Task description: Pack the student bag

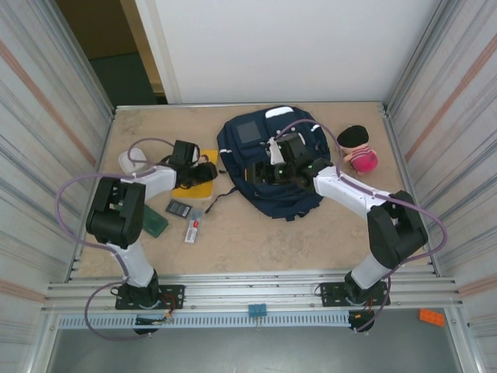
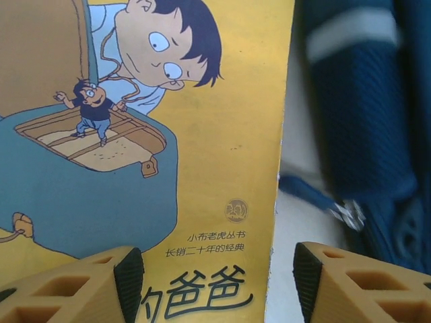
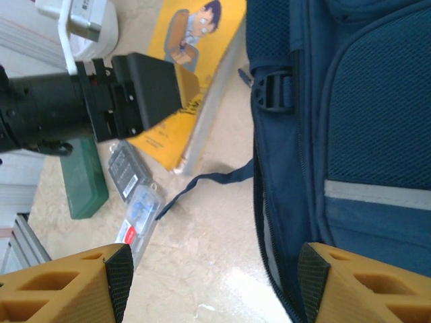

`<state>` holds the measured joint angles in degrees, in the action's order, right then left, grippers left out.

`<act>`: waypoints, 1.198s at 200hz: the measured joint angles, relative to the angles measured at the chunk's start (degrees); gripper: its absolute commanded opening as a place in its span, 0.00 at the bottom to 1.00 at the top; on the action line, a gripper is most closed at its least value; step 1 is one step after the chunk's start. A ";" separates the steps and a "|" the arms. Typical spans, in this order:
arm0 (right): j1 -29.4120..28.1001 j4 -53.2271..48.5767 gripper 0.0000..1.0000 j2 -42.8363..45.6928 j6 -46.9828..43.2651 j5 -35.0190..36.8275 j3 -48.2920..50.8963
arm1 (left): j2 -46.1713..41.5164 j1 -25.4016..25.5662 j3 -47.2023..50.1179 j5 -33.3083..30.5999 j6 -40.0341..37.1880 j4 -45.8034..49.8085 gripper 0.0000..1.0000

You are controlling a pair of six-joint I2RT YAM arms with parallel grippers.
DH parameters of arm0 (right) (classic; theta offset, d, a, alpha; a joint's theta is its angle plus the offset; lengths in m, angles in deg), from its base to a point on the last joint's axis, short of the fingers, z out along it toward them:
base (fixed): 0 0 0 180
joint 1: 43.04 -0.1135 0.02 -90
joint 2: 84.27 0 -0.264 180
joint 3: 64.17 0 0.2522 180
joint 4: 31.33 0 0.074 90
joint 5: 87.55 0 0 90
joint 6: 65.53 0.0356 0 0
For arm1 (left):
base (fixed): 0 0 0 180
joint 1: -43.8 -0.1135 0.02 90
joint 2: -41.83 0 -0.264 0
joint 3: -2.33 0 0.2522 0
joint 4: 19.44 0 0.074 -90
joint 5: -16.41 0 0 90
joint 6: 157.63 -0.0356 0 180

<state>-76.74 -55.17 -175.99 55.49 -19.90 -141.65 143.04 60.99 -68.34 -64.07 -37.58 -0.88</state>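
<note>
Showing left wrist close-up: cartoon-covered yellow book beside student bag.

You could read text on only one thing, the yellow book. Just below the round emblem on its cover stood two small lines: "小布老虎丛书" and "长销二十年的经典". Lower again ran large black characters ending in "爸爸" (the first was cut off). Print on the clear packet was too small to read.
</note>
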 measured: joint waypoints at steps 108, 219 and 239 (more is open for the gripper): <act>-10.47 -4.37 0.61 -14.14 1.95 9.77 -15.74 | -15.78 -12.83 7.06 6.38 0.92 5.68 0.61; -11.63 -6.97 0.51 -36.04 -0.76 11.69 -30.88 | -4.79 -16.37 4.66 8.46 -4.83 5.92 0.59; -11.63 -6.69 0.43 -37.20 -1.46 10.80 -31.87 | -3.39 -16.48 3.54 8.15 -5.49 5.86 0.59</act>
<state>-88.36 -61.86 -213.19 54.03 -9.11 -173.52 139.65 44.51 -64.80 -55.91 -43.07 4.97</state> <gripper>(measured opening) 0.478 0.590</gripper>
